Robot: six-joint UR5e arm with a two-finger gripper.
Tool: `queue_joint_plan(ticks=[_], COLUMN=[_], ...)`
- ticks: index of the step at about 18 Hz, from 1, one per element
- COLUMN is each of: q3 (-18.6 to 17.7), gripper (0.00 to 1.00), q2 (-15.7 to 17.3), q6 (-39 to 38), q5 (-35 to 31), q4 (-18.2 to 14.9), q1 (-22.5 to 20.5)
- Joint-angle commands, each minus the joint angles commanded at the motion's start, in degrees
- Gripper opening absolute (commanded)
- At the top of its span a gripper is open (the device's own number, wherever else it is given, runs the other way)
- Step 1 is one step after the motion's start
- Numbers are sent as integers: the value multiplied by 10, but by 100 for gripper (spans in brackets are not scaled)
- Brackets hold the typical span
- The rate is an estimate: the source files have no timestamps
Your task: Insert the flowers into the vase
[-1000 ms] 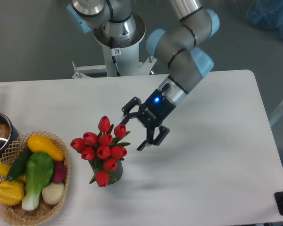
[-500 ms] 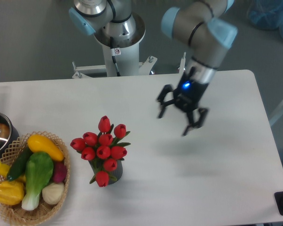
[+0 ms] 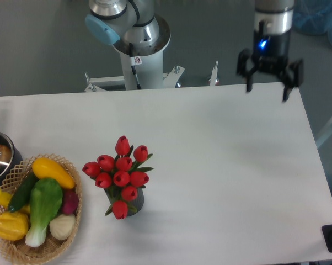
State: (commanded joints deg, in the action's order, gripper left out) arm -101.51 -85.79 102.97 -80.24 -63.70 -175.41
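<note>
Since a second ago my gripper [image 3: 267,91] has pulled away from the flowers [image 3: 120,173] to the table's [image 3: 221,176] far right edge, well apart from them. Its fingers are spread wide, nothing between them. Flowers stand upright in the vase [image 3: 135,202], left of centre; I see only a sliver of dark vase under the leaves. Wicker basket [image 3: 22,249] of vegetables sits near, at left.
</note>
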Motion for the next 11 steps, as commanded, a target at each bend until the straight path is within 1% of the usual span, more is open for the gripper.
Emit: queue_joint_plan(ticks=[2,3,6,11], q3=[-1,-1,-8,-4], gripper=[100,100,100,100], q2=[8,11,19,12], q6=[69,87,94,94], q5=[-4,-4,-8,-4], q4=[-13,-19,-25,-23], q1=[-31,-41,-62,-72])
